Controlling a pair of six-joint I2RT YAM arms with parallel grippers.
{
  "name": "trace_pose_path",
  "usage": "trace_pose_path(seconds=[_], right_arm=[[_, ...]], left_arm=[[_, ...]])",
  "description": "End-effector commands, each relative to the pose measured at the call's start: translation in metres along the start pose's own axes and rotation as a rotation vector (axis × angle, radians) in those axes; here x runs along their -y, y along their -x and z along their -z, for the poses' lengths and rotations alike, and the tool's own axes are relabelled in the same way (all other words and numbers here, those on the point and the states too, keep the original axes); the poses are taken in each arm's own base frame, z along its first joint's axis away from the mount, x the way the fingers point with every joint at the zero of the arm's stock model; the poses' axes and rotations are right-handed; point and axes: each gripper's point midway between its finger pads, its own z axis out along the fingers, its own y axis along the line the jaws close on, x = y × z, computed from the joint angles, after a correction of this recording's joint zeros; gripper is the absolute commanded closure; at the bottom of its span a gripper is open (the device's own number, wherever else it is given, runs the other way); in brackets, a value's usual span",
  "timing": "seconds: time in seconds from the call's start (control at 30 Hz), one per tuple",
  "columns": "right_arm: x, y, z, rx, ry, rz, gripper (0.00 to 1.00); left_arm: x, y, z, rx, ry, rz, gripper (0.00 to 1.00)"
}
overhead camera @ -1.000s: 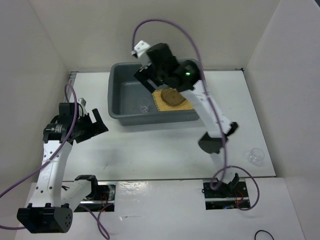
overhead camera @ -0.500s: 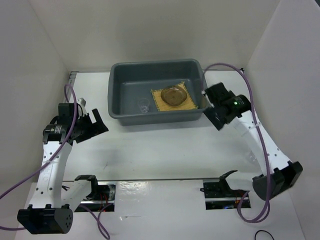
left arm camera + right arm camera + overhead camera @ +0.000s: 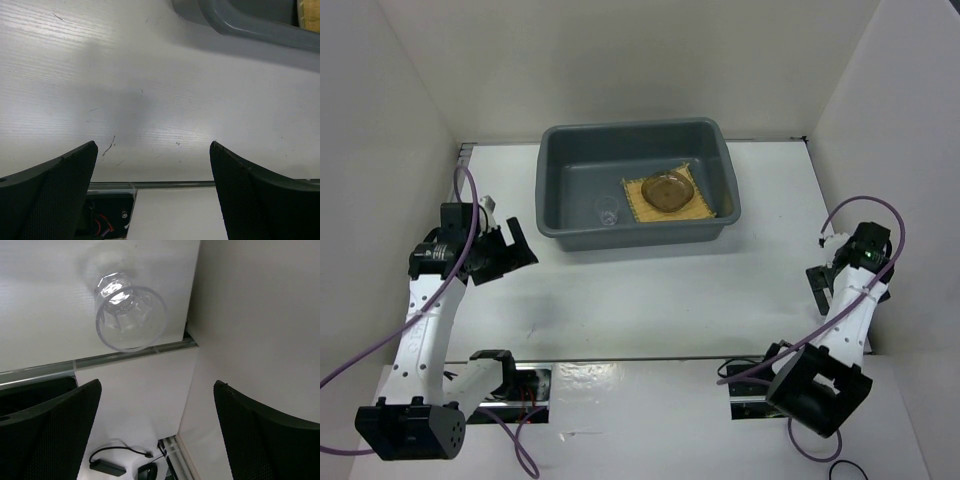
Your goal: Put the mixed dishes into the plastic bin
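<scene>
The plastic bin (image 3: 552, 190) stands at the back middle of the table. Inside it a yellow woven mat (image 3: 698, 206) carries a smoky saucer (image 3: 668, 190), and a clear glass cup (image 3: 608, 213) stands left of them. A second clear cup (image 3: 130, 317) stands upright on the table near the front right edge, just ahead of my open right gripper (image 3: 157, 384) (image 3: 828, 278); the arm hides it from above. My left gripper (image 3: 510, 255) (image 3: 152, 145) hangs open and empty over bare table left of the bin (image 3: 250, 27).
The right side wall (image 3: 260, 315) rises close beside the right gripper and the cup. The table's front edge, with a metal strip (image 3: 125, 356), runs just in front of the cup. Cables and the arm mounts (image 3: 510, 375) lie below that edge.
My right arm has swung away from above the bin to the front right of the table, over the clear cup. The left arm has barely moved.
</scene>
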Motion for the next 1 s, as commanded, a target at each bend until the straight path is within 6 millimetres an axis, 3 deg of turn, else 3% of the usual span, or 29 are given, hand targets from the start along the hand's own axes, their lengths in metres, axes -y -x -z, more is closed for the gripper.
trace_pose_path(seconds=[0.0, 0.17, 0.43, 0.8, 0.9, 0.97], right_arm=[[0.002, 0.017, -0.019, 0.105, 0.061, 0.094, 0.03], [-0.006, 0.021, -0.026, 0.132, 0.12, 0.171, 0.06], [-0.042, 0.025, -0.038, 0.113, 0.206, 0.302, 0.09], [-0.049, 0.023, -0.068, 0.007, 0.299, 0.353, 0.21], [-0.052, 0.022, -0.074, -0.03, 0.34, 0.361, 0.37], [-0.055, 0.021, -0.074, -0.051, 0.378, 0.354, 0.67]], left_arm=[[0.001, 0.004, -0.003, 0.004, -0.011, -0.01, 0.01], [0.001, 0.004, -0.003, 0.004, -0.011, -0.01, 0.01], [-0.002, 0.005, -0.004, 0.01, 0.006, 0.0, 0.01], [-0.004, 0.003, -0.003, 0.005, 0.018, 0.001, 0.01], [-0.003, 0.003, -0.003, 0.005, 0.018, 0.01, 0.01], [-0.003, 0.003, -0.003, 0.005, 0.018, 0.01, 0.01]])
